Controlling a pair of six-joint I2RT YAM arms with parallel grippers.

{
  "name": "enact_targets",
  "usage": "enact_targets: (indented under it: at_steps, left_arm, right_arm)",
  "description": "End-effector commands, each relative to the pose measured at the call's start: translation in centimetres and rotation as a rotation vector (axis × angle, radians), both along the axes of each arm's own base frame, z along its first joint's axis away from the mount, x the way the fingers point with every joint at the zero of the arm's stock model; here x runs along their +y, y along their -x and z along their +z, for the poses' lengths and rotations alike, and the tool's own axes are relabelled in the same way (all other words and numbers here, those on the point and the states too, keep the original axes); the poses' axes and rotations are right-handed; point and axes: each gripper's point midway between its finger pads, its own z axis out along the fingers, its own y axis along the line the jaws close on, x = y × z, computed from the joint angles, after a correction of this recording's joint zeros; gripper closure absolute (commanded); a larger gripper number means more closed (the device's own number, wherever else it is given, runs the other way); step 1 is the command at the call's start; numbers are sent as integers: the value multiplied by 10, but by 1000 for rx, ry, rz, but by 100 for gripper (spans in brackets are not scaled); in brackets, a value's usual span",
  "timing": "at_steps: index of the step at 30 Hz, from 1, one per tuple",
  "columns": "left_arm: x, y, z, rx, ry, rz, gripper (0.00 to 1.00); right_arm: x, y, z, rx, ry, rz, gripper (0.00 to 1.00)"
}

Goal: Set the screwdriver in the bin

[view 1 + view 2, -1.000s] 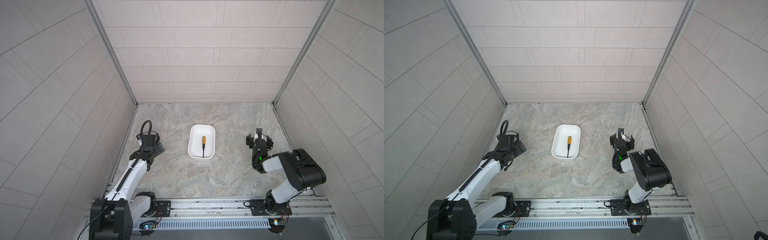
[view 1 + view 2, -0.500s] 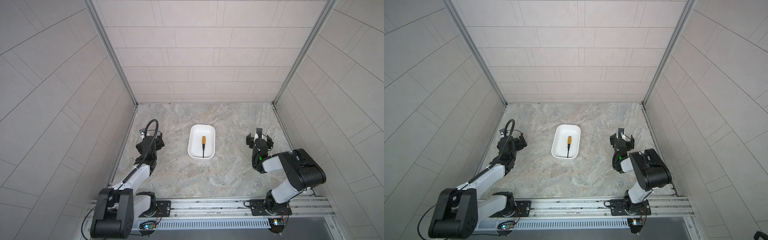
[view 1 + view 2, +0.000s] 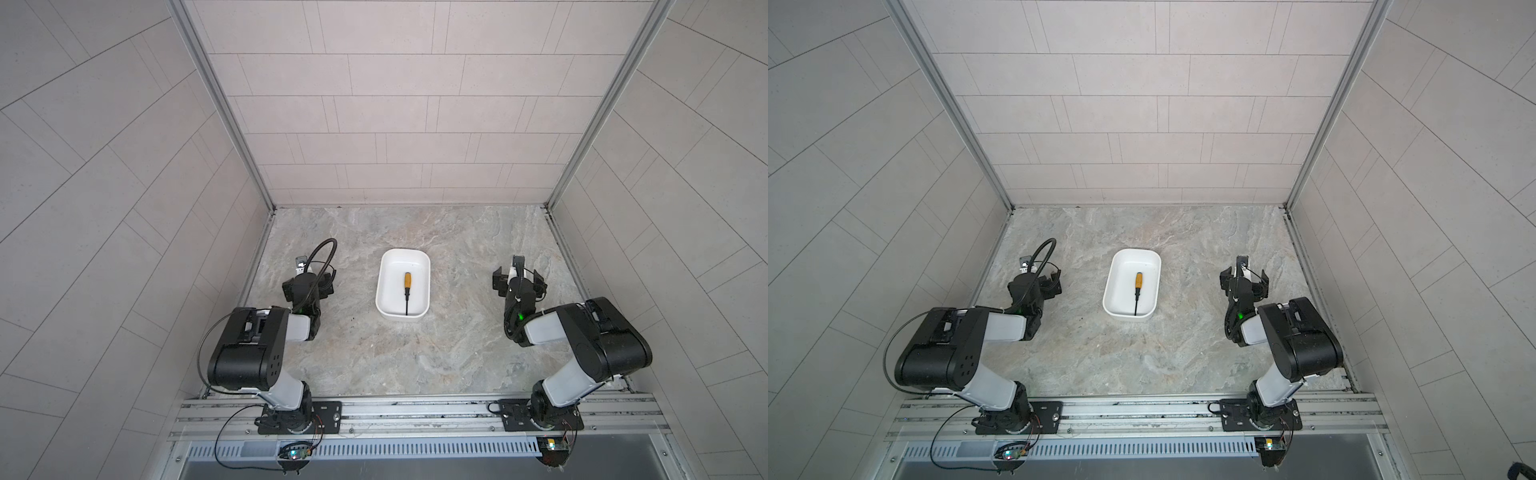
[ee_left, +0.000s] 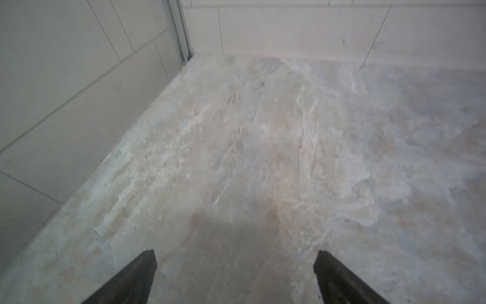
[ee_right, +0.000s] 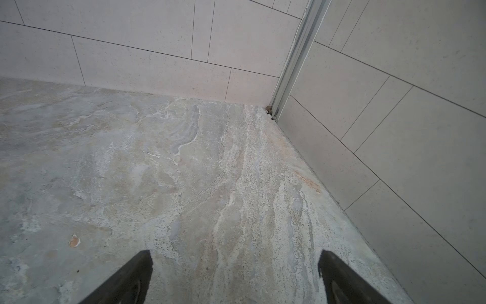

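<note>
screwdriver [image 3: 407, 286] lying inside the bin [image 3: 388, 291] on the counter [image 3: 415, 353]; left gripper [image 4: 234, 260] and right gripper [image 5: 234, 259] flank it well apart, fingers spread and empty, so the sound finish is probably parking both arms without nudging the bin.

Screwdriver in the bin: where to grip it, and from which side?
Take the screwdriver by its orange handle, from straight above, jaws closing across it: it lies flat along the bin, clear of both long walls; the shaft is thinner.
</note>
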Motion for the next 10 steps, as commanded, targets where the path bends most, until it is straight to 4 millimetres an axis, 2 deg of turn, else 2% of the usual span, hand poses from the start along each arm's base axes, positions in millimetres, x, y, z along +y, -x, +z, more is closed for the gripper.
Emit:
enact_targets:
  at_steps: [1,7,10]
  left_arm:
    - [2,-5,11,-58,-13,2,0]
    - [-18,-10,11,-28,-64,-90,0]
    - [-20,-11,11,-37,-64,-94,0]
  right_arm:
    - [1,0,-1,4,2,5,1]
    - [1,-2,-3,17,-1,9,1]
    - [1,-1,-2,12,-2,9,1]
